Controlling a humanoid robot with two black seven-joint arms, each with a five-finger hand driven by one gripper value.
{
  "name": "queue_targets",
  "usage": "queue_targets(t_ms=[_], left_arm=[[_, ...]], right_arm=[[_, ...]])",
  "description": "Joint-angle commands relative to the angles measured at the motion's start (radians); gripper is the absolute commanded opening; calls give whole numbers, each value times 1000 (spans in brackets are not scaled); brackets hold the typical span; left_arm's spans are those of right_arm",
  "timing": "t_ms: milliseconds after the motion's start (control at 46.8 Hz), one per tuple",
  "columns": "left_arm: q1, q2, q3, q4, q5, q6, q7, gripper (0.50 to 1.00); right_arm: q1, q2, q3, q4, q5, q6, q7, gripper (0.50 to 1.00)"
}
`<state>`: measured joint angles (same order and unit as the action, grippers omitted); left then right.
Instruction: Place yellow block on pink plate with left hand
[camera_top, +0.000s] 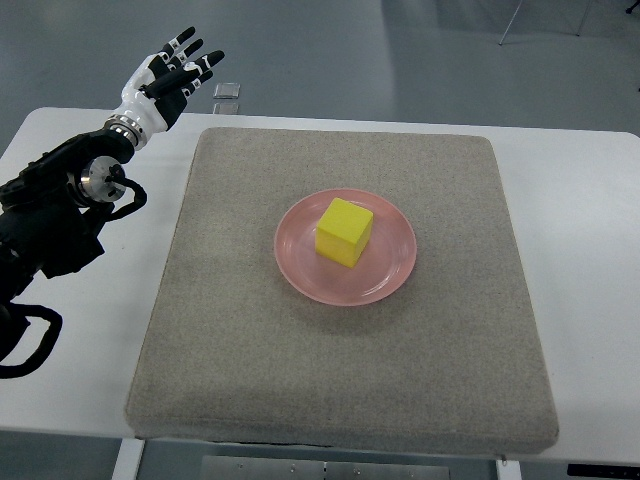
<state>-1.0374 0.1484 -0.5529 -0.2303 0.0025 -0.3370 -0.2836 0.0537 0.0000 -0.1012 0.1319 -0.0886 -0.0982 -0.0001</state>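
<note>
Seen steeply from above. Far left of the mat (250, 390), at the upper corner: left hand (168, 76) raised above the table (80, 300) edge, fingers (190, 60) spread wide and straight, holding nothing, well apart from the plate (300, 270). Below the hand, the dark left arm (50, 220) with looping cables, lying along the table just left of the mat. Just beyond the mat's far edge, near the hand: a small clear square thing (227, 91), too small to identify. On the mat, a grey square pad covering most of the white table: pink plate near the mat's middle, slightly toward the far side. On the plate, at its centre: yellow block, upright, flat on one face, wholly within the rim. Right of the mat: only bare table; no right arm visible. Judged from this layout: placement done, block resting on plate, hand already clear; nothing left but perhaps parking the arm.
</note>
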Motion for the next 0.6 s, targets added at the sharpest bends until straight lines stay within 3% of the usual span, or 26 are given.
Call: queue_targets(t_ms=[0,577], left_arm=[[8,-9,-2,0,1,1,0,979],[39,-7,-5,2,1,6,0,992]], right_arm=[[0,0,0,0,0,0,0,924],[0,0,0,0,0,0,0,924]])
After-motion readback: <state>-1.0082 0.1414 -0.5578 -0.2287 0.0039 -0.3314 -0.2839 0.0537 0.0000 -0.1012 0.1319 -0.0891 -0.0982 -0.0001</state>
